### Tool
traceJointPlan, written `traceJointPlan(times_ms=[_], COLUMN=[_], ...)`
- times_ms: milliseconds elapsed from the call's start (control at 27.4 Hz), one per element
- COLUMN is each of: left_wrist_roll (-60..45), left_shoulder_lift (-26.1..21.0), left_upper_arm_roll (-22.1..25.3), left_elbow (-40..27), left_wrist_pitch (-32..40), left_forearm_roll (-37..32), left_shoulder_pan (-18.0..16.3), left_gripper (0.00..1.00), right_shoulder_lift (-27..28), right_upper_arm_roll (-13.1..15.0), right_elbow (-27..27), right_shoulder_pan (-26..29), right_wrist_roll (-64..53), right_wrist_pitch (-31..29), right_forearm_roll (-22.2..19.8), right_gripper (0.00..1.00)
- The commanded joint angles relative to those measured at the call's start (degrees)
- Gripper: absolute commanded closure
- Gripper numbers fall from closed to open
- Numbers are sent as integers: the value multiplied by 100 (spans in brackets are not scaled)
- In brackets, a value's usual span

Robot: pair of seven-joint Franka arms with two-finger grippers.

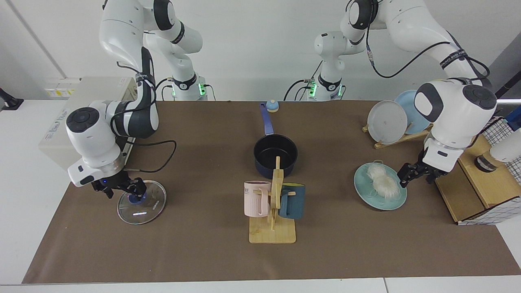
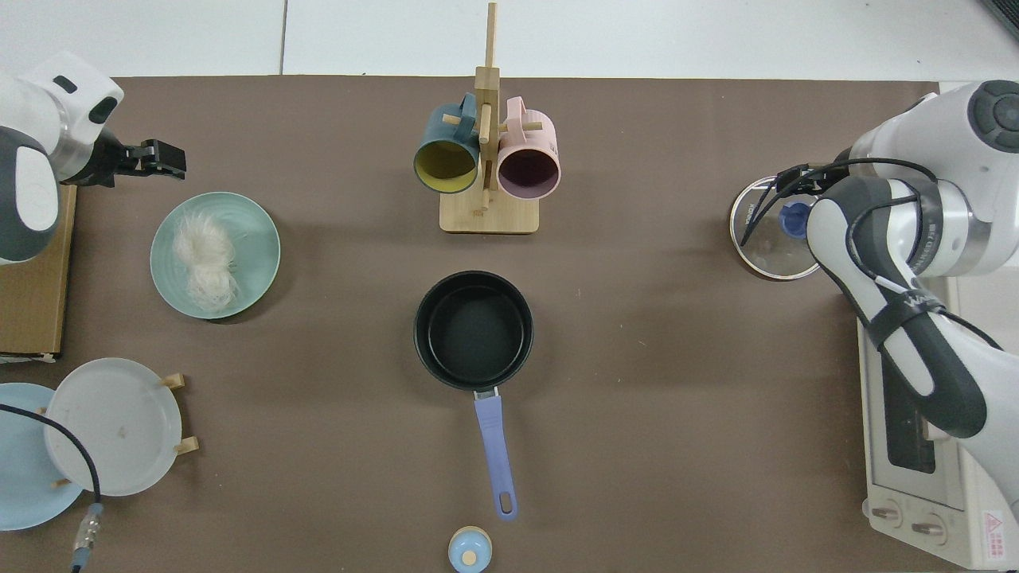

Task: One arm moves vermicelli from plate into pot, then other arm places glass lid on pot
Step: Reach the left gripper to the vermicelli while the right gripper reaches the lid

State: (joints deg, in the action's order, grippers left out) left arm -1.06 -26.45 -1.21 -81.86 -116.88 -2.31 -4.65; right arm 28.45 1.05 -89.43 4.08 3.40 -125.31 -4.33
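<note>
Vermicelli (image 1: 383, 182), a fluffy bundle of thin white noodle threads, lies on the round light-teal plate (image 1: 366, 194), so the first step is not yet done. The small navy pot (image 1: 275, 155) with its long blue handle stands empty at the middle of the brown mat, well apart from the plate. The left gripper (image 1: 416, 175) hangs well above the table, not yet over the plate, near the noodles but not touching them, fingers wide open and holding nothing. The round clear glass lid (image 1: 148, 202) with a blue knob lies flat on the mat; the right gripper (image 1: 120, 189) is still above that knob, its fingers open and not gripping it. Both the transfer and the covering are left to do
</note>
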Motion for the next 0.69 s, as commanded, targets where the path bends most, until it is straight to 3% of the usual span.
traceJointPlan(times_ms=[0,438,658], left_wrist_roll=[-175,-254,-298], left_shoulder_lift=[-247,-168,-167], left_upper_arm_roll=[-20,-20,-29], left_elbow=[-225,-1244,-1368], left_wrist_pitch=[-405,-626,-731], left_forearm_roll=[-147,-138,-50], left_shoulder_pan=[8,-27,-36], left_gripper=[2,2,3], right_shoulder_lift=[37,38,11], right_upper_arm_roll=[-78,-78,-78], right_elbow=[-145,-470,-505], right_shoulder_pan=[5,40,40], right_wrist_roll=[240,205,161], right_wrist_pitch=[-169,-380,-301], right_forearm_roll=[-138,-86,-94], right_gripper=[0,1,1])
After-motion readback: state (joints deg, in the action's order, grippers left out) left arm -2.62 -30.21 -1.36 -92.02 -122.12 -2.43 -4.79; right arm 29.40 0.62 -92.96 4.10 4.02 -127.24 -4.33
